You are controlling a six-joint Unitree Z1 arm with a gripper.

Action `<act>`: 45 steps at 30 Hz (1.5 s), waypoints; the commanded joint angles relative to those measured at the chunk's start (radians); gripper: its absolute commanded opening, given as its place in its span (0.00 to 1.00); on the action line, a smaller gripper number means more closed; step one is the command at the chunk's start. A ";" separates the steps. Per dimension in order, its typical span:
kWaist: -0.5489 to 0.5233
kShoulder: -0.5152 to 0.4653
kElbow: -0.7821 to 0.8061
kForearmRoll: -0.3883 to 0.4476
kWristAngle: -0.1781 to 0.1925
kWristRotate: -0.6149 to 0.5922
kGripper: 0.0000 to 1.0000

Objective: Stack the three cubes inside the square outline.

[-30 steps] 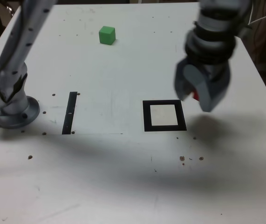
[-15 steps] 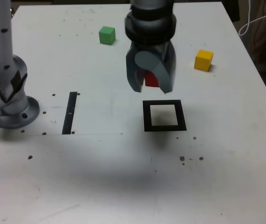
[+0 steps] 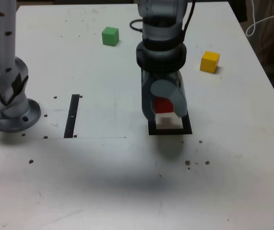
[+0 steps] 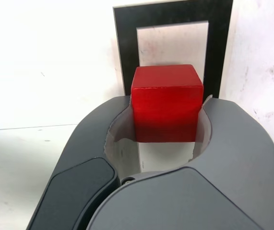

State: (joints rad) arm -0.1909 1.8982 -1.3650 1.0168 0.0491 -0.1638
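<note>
My gripper [image 3: 164, 106] is shut on the red cube [image 3: 163, 104] and hangs directly over the square outline [image 3: 169, 130], its jaws covering the outline's far half. In the wrist view the red cube [image 4: 166, 102] sits clamped between the grey jaws of my gripper [image 4: 166, 120], with the square outline [image 4: 172, 21] lying beneath and beyond it. Whether the cube touches the table cannot be told. The green cube [image 3: 110, 36] rests at the far side of the table. The yellow cube [image 3: 209, 61] lies toward the exterior view's right, behind the outline.
The arm's base [image 3: 9, 108] stands at the exterior view's left. A narrow black strip [image 3: 72, 115] lies between the base and the outline. A white cable [image 3: 266, 19] hangs past the table's far right corner.
The gripper, holding the red cube, swung from the exterior view's right leftwards to the outline, then came down over the square outline.
</note>
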 commanded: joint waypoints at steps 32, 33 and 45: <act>-0.001 0.035 0.034 -0.046 0.055 0.011 0.94; 0.000 0.031 0.024 -0.028 0.067 0.010 0.94; 0.116 0.093 -0.344 0.260 0.215 0.365 0.95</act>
State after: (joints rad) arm -0.0982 1.9668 -1.6319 1.2499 0.2587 0.0814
